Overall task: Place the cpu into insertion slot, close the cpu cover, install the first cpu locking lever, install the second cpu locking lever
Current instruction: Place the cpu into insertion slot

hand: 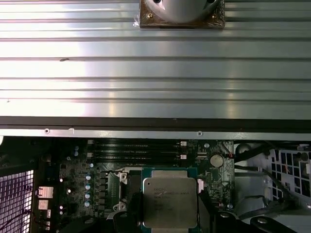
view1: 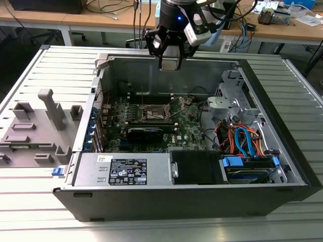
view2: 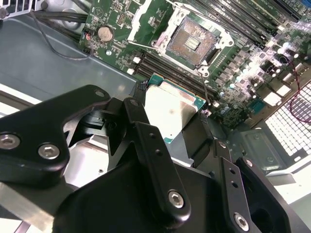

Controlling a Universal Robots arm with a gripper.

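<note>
My gripper (view1: 170, 64) hangs above the back wall of the open computer case, shut on the cpu. The cpu (view2: 171, 110) is a flat square chip with a pale silver top and a green edge, held between the black fingers (view2: 137, 110). In the first wrist view the cpu (hand: 169, 201) sits in front of the motherboard below. The insertion slot (view2: 192, 42) lies open and bare on the green motherboard (view1: 151, 118), with its silvery frame around it. Two thin locking levers (view2: 142, 46) stick out loose beside the slot. I cannot tell the cpu cover apart from the frame.
The black case (view1: 192, 196) lies on its side on a ribbed metal table (view1: 45, 201). Drive cage and orange and blue cables (view1: 242, 141) fill the exterior view's right. A power supply (view1: 126, 171) sits at the front. Grey fixtures (view1: 40, 126) stand on the exterior view's left.
</note>
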